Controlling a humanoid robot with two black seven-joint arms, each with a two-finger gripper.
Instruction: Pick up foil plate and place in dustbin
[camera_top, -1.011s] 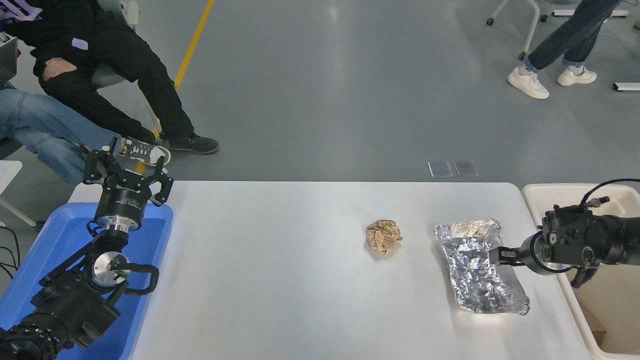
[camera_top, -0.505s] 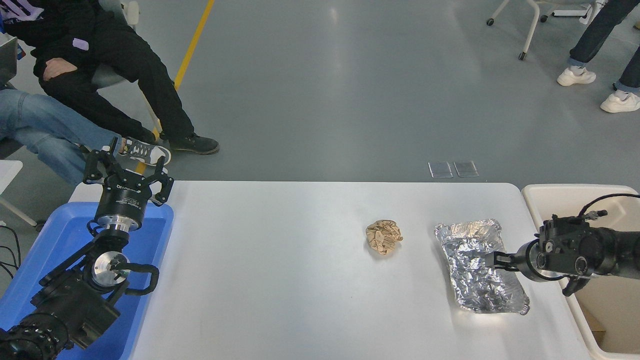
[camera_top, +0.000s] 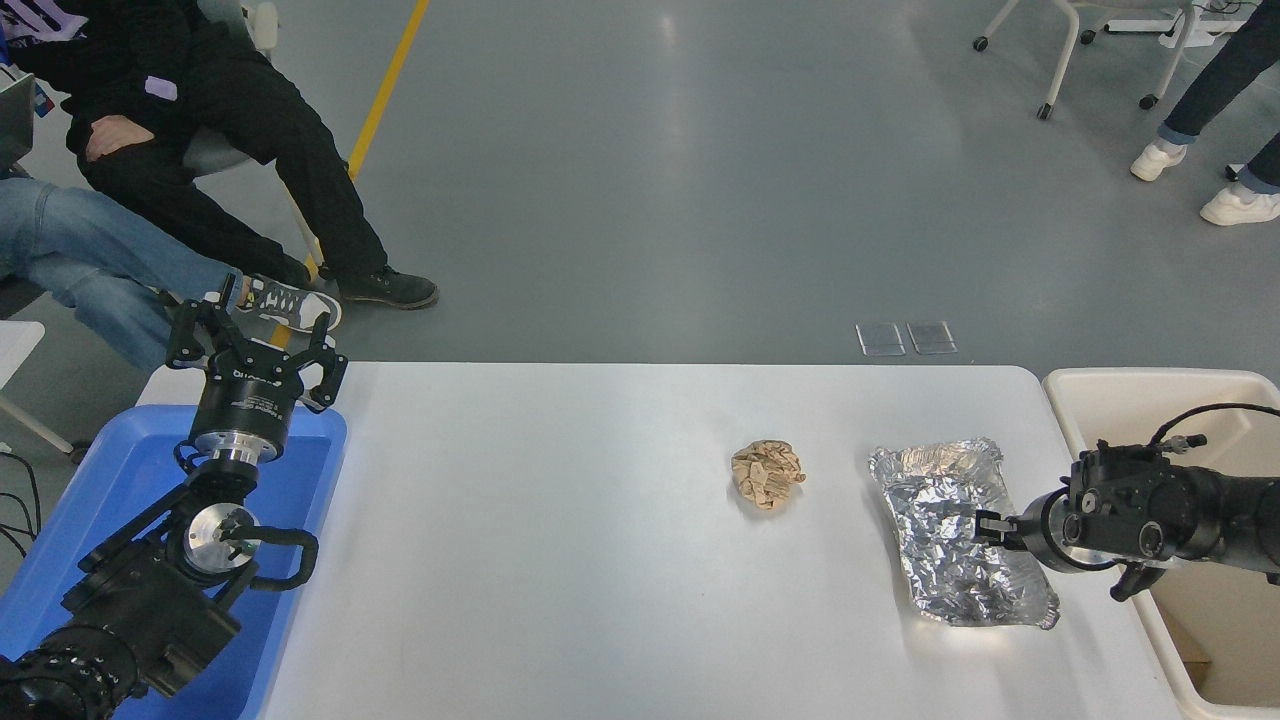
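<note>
right gripper at the foil plate's right rim

foil plate (camera_top: 955, 535) lies flat on the white table (camera_top: 560, 560), near the table's right edge, long axis running away from the camera. the dustbin (camera_top: 1130, 395) stands just off that same right edge, beside the plate. right arm comes in from the dustbin side, reaching across the table edge. right gripper (camera_top: 985, 526) sits over the plate's right rim, fingers drawn close together; can't tell from here whether they actually pinch the foil or just touch it. plate shows no lift off the table. crumpled brown paper ball (camera_top: 767, 473) rests left of the plate, well apart from it. left gripper (camera_top: 248, 345) is parked at the table's far left corner, above the blue tray (camera_top: 120, 480), fingers spread, holding nothing. two people sit beyond the table's left end.
</note>
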